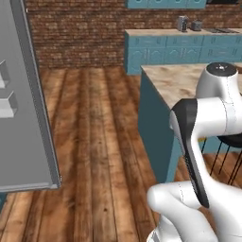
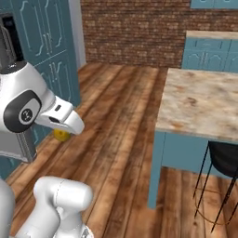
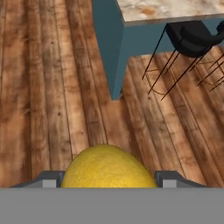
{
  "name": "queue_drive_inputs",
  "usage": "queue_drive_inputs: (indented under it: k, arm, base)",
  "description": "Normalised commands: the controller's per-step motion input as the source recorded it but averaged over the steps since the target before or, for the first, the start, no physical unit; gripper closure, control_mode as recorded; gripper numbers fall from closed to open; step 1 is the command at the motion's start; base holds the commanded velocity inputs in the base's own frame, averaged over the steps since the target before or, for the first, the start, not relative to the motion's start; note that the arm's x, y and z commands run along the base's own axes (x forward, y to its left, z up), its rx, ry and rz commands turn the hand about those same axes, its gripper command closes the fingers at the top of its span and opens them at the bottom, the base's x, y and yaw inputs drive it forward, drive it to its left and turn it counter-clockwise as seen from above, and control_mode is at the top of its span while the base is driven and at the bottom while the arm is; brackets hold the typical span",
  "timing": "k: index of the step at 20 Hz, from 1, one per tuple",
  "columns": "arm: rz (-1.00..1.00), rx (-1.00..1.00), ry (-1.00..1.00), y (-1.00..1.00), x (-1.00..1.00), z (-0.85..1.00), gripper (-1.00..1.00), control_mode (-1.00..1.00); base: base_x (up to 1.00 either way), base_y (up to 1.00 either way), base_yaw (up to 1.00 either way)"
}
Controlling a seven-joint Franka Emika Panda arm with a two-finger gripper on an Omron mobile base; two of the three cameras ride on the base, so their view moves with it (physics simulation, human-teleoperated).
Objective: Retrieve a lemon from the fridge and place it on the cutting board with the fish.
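Now lemon point(image 3: 108, 167) clamped between the 2 gripper point(image 3: 108, 178) fingers, above wooden floor point(image 3: 52, 87)

Wood plank floor point(image 1: 99, 142) is running through the whole kitchen, warm brown. A red brick wall point(image 2: 135, 32) is sitting at the far end. Teal cabinets point(image 1: 184, 52) are lining the far right, and a teal island with a marbled beige top point(image 2: 204, 100) is standing nearer, black wire stool point(image 3: 188, 41) tucked beside it.
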Motion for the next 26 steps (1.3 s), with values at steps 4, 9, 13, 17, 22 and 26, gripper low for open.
queue_drive_inputs:
  k: [4,9,13,17,22,26]
  arm:
    - [0.0,0.0,0.0,0.0,0.0,0.0,1.0,1.0]
    - [0.0,0.0,0.0,0.0,0.0,0.0,1.0,1.0]
    - [0.0,0.0,0.0,0.0,0.0,0.0,1.0,1.0]
    - [0.0,0.0,0.0,0.0,0.0,0.0,1.0,1.0]
    - [0.0,0.0,0.0,0.0,0.0,0.0,1.0,1.0]
    - [0.0,0.0,0.0,0.0,0.0,0.0,1.0,1.0]
  base:
    - [0.62,0.29,0.0]
    - [0.65,0.35,0.0]
    - [0.84,0.08,0.0]
    - [1.0,0.0,0.0]
    - [0.88,0.02,0.0]
    - [1.0,0.0,0.0]
